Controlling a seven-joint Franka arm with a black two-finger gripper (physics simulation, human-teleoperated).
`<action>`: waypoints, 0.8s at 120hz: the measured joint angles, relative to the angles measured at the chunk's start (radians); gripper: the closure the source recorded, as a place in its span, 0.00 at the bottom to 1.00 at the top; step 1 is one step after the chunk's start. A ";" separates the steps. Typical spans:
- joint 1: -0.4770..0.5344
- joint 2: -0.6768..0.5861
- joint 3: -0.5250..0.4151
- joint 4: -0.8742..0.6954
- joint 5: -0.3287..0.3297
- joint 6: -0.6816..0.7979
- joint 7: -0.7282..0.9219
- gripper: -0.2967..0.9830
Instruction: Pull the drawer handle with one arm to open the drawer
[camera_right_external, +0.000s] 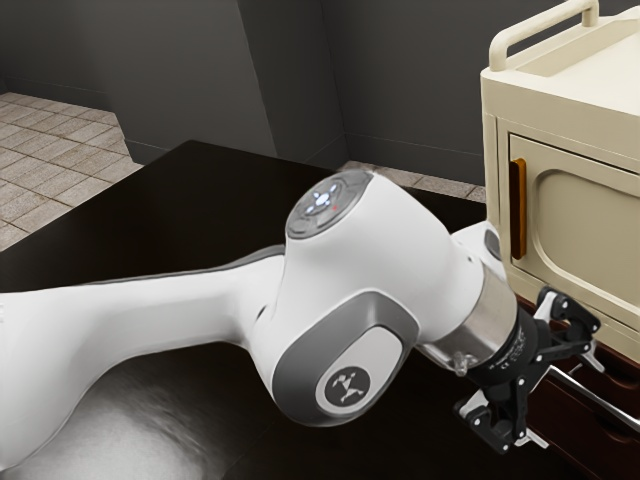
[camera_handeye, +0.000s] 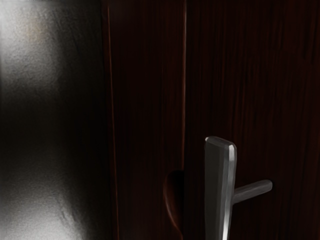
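The drawer handle (camera_handeye: 220, 190) is what you're after: a metal bar, standing off the dark wooden drawer front (camera_handeye: 260, 90) on a slim post (camera_handeye: 254, 191). The end in sight lies near the drawer front's side edge, just in from the seam with the frame strip (camera_handeye: 145, 90). That front looks flush with the strip, so I'd judge the drawer shut and none of the pull done.

What you do have is the approach. Your gripper (camera_right_external: 565, 399) is down at the drawer front, its fingers (camera_right_external: 489, 425) spread wide, one towards the drawer front's upper edge and the other towards its lower edge. The bar appears to run between them, but you have no grip on it; whether either finger touches it, I can't tell.

Left for you, as I read it: settle the fingers about the bar, close them, then draw straight out from the front until the drawer visibly opens.

Further out, the cream cabinet door (camera_right_external: 590, 225) above, with its orange handle (camera_right_external: 518, 208) by the side edge, isn't your target. Your arm (camera_right_external: 440, 250) reaches in over the dark surface (camera_right_external: 200, 200).
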 joint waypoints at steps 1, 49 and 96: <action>0.000 0.000 0.000 0.000 0.000 0.001 0.000 0.26; 0.004 -0.002 0.000 -0.029 -0.001 0.037 -0.008 0.35; 0.013 -0.006 -0.006 -0.023 0.001 0.024 -0.016 0.64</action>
